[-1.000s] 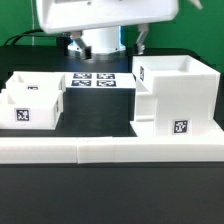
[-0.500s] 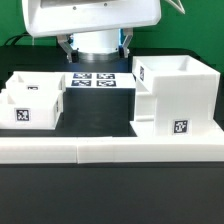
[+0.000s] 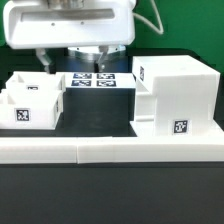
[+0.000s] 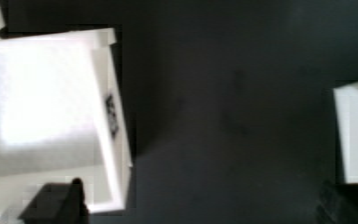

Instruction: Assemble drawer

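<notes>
1. The gripper point(image 4: 208, 204) was open and empty, its fingers point(image 4: 53, 200) spread wide above the bare black table point(image 4: 229, 90).
2. The drawer boxes point(image 3: 30, 100) sat at the exterior view's left. The cabinet shell point(image 3: 178, 92) sat well apart at its right, with the marker board point(image 3: 92, 80) between them.
3. Judgement: the jaws should be centred over one wall of a box, square to it, before descending.
4. Both views showed the finger gap. Only the exterior view showed both parts whole.
</notes>
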Action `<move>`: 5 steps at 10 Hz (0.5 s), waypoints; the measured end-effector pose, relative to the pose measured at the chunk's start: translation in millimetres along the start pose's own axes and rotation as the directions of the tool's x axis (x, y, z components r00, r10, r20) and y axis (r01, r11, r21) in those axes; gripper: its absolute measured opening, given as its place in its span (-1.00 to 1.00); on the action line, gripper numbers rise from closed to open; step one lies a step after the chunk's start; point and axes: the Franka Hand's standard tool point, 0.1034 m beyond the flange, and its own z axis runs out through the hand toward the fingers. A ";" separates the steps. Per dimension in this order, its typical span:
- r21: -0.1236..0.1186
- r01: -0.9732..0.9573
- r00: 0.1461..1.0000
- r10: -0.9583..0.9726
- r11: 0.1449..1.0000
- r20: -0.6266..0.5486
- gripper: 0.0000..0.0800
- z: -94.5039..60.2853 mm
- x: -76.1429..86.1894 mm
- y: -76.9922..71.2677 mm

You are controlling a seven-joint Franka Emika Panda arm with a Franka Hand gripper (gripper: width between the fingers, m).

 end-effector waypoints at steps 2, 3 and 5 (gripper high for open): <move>-0.008 0.040 0.999 -0.040 0.999 0.009 0.62 19.5 -5.1 9.4; -0.019 0.049 0.999 -0.049 0.999 0.005 0.62 29.5 -6.6 12.3; -0.023 0.049 0.999 -0.049 0.999 0.000 0.62 32.4 -6.6 12.2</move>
